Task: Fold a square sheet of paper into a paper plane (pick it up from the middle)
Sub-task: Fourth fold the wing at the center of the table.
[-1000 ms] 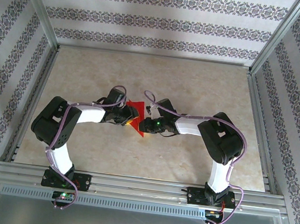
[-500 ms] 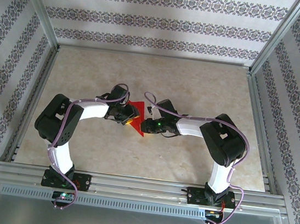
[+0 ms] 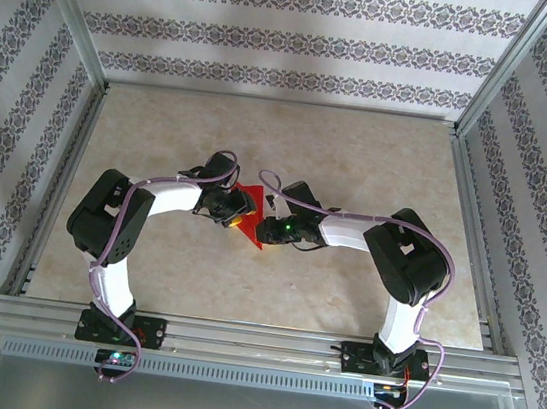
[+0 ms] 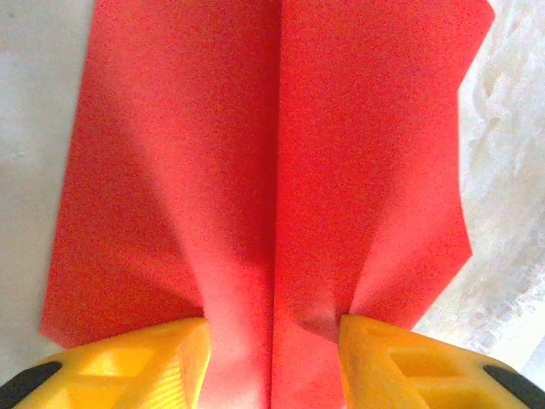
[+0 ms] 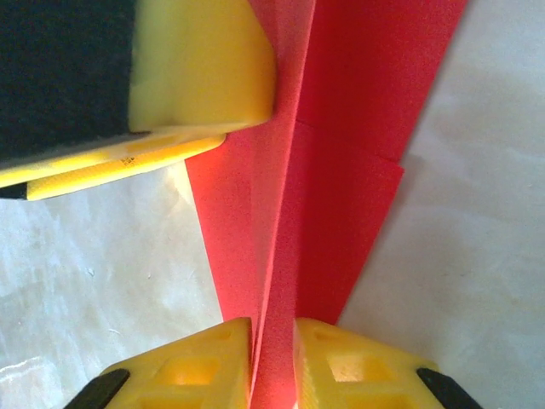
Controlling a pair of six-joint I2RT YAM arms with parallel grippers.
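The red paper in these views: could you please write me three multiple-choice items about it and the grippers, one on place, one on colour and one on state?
1. Where on the table is the red paper?
A. At the far edge.
B. In the middle, between the two grippers.
C. In the near right corner.

2. What colour are the left gripper's fingers?
A. Blue.
B. White.
C. Yellow.

3. How does the right gripper stand?
A. Slightly open around the paper's raised centre fold.
B. Wide open over bare table.
C. Shut on nothing.

Answers:
1 B, as the top view shows the paper mid-table where the arms meet.
2 C, as the left wrist view shows yellow tips.
3 A, as the right wrist view shows the fingers on either side of the fold.
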